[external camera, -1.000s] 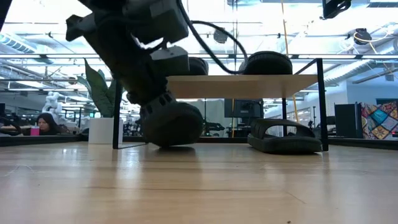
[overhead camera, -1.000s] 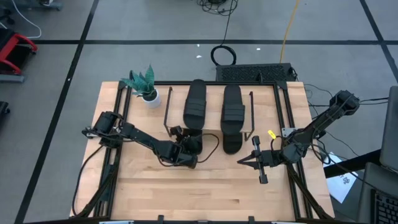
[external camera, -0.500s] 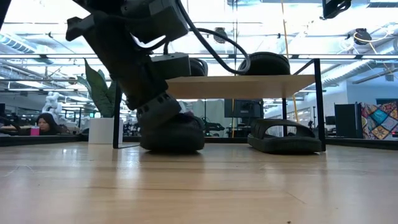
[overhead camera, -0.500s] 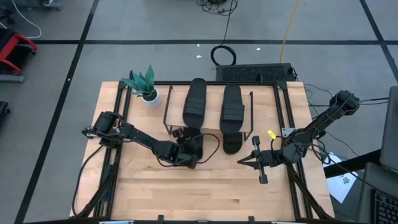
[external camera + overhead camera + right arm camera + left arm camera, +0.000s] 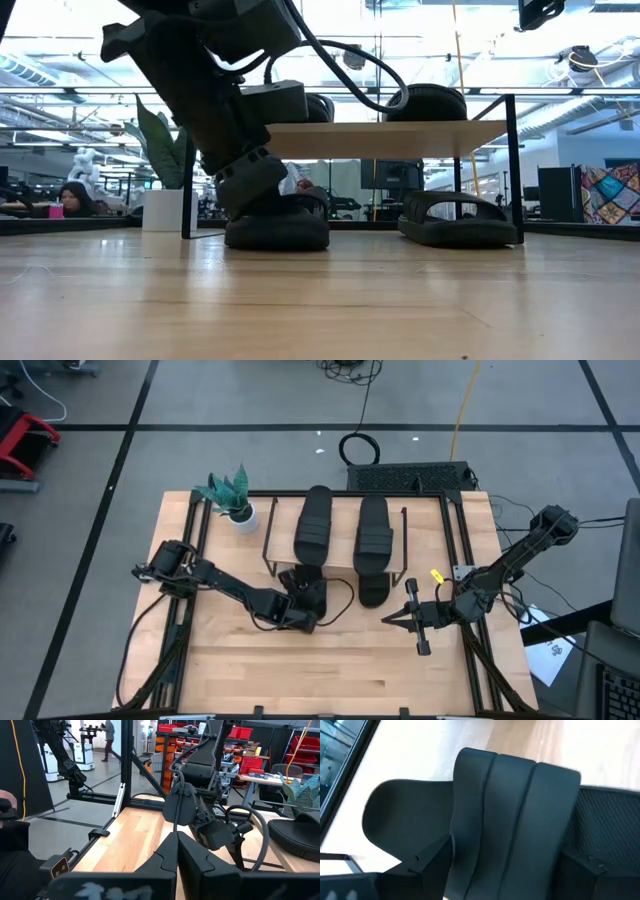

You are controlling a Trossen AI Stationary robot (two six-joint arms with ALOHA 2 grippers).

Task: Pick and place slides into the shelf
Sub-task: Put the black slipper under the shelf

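**Black slide down under the shelf**

Black, matte, rubbery: fourth slide (image 5: 278,229) flat on the table (image 5: 330,670), just beneath the left pincer (image 5: 300,598), at the shelf's near left corner. Wide strap between the pincer's spread fingers (image 5: 427,865) in the wrist view; fingers parted around it, contact not clear. Beyond the pincer, shelf (image 5: 400,137) of light wood on thin black wire legs, carrying two more slides (image 5: 313,525) (image 5: 373,528) side by side on its board. To the pincer's right, another slide (image 5: 458,222) flat on the table under the shelf, toe poking out in front. Farther right, well apart, right pincer (image 5: 392,617) closed on nothing, hanging over the table's right side. Behind the shelf's left end, potted plant (image 5: 232,497) in a white pot.
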